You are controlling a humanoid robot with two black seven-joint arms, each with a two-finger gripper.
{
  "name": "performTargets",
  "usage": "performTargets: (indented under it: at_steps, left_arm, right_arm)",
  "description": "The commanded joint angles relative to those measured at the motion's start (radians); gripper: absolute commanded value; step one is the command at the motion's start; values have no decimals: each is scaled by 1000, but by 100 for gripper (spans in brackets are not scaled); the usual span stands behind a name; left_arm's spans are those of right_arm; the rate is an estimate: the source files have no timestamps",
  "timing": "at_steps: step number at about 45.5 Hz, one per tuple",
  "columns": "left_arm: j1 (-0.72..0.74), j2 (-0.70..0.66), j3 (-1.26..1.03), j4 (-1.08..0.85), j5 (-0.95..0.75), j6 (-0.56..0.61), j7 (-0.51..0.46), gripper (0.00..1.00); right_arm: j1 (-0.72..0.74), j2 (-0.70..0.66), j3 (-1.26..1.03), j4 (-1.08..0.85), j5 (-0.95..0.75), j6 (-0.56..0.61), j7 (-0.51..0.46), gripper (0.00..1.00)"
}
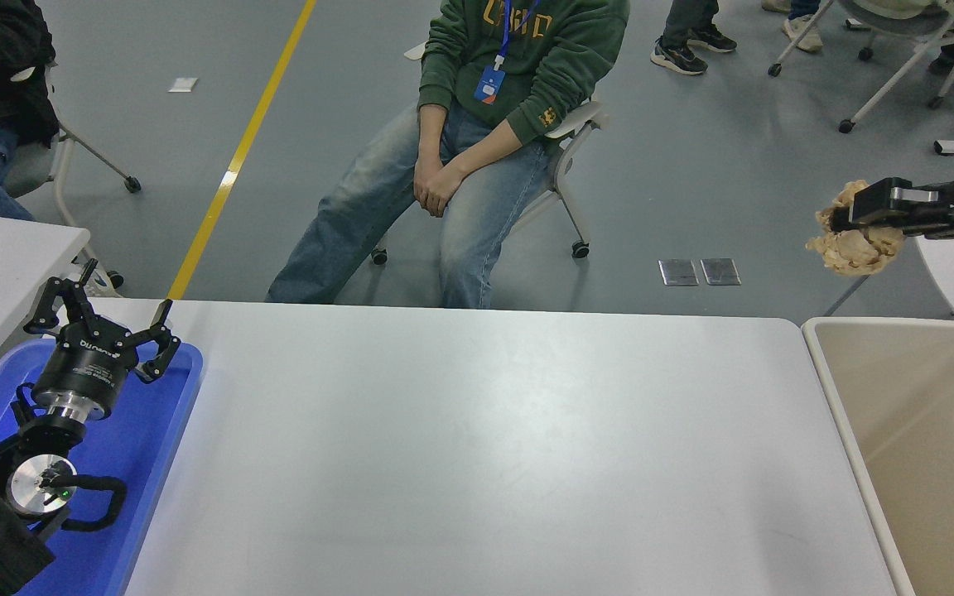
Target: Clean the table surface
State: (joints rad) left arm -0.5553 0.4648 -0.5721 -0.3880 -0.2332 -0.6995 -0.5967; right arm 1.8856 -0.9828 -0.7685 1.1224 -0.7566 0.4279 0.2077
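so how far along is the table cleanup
Nearly done, by the look of it. The table surface shows no litter. In hand: the right gripper holds a crumpled tan paper wad in the air beyond the beige bin. Left: dropping it in. The left gripper sits parked, jaws open, over the blue tray.
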Motion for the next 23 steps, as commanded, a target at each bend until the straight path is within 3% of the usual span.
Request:
performTargets:
  at_steps: [1, 10, 23]
  left_arm:
    - [0, 0, 0, 0, 0, 0, 0, 100]
    - [0, 0, 0, 0, 0, 0, 0, 100]
    - [0, 0, 0, 0, 0, 0, 0, 100]
  right_arm:
    - [-123, -57, 35, -148, 19, -53, -2, 0]
    - [-347, -114, 143, -286, 77, -191, -2, 0]
    - [-672, -74, 268, -453, 272, -402, -2, 0]
